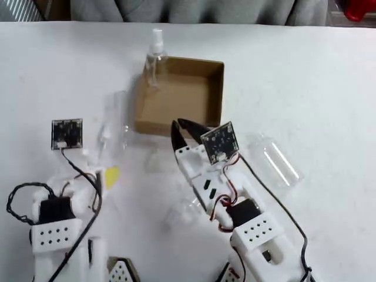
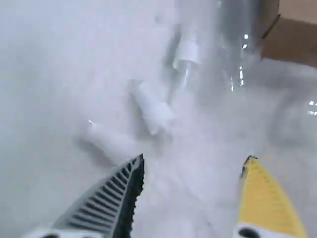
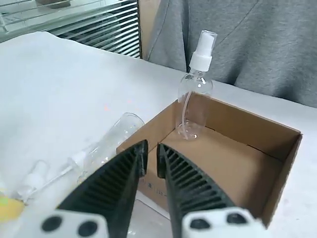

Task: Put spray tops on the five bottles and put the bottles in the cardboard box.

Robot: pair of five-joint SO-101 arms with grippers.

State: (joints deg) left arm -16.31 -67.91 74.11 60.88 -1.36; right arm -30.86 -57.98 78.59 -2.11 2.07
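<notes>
the left pincer (image 2: 193, 161) stands wide apart, grey finger on one side and yellow finger on the other, with nothing between them. just ahead of its tips two loose spray tops (image 2: 154, 110) lie on the white table (image 2: 44, 74), the nearer one close to the grey finger. farther ahead lies a clear lying bottle (image 2: 223, 44) with a white top at its neck, and beyond that an edge of the cardboard box (image 2: 294, 42).

the right pincer (image 3: 151, 151) has its black fingers almost together, only a thin slit between them, and it grips nothing. it hangs just before the near wall of the cardboard box (image 3: 247, 139), tips pointing toward it. in the box's far corner, well ahead of the tips, stands the standing bottle (image 3: 195, 94), upright with its spray top on. the lying bottle (image 3: 113, 136) rests on the table off to the side of the black fingers, next to the box.

from above, a bare bottle (image 1: 275, 157) lies on the table on the right pincer's (image 1: 182, 130) outer side, apart from the arm
</notes>
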